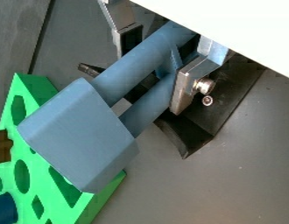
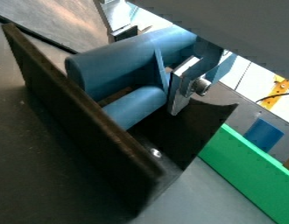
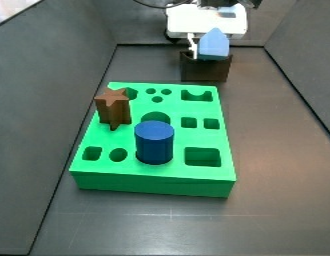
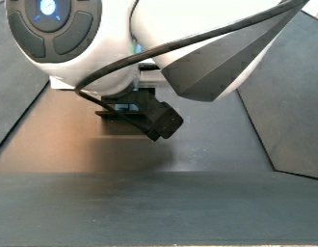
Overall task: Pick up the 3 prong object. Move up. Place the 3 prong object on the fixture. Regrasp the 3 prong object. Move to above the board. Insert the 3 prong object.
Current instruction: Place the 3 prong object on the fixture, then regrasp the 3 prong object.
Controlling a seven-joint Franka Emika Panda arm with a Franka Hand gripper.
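Gripper [image 3: 212, 40] at the far end, jaws clamped on the 3 prong object [image 3: 213, 44], over the fixture [image 3: 205, 68].

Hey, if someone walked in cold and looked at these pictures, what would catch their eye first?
Probably the bright green board in the middle of the floor, with a brown star-shaped peg and a dark blue cylinder standing in it. Behind it, the gripper sits over the dark fixture with the grey-blue 3 prong object; a silver finger presses against its prongs.
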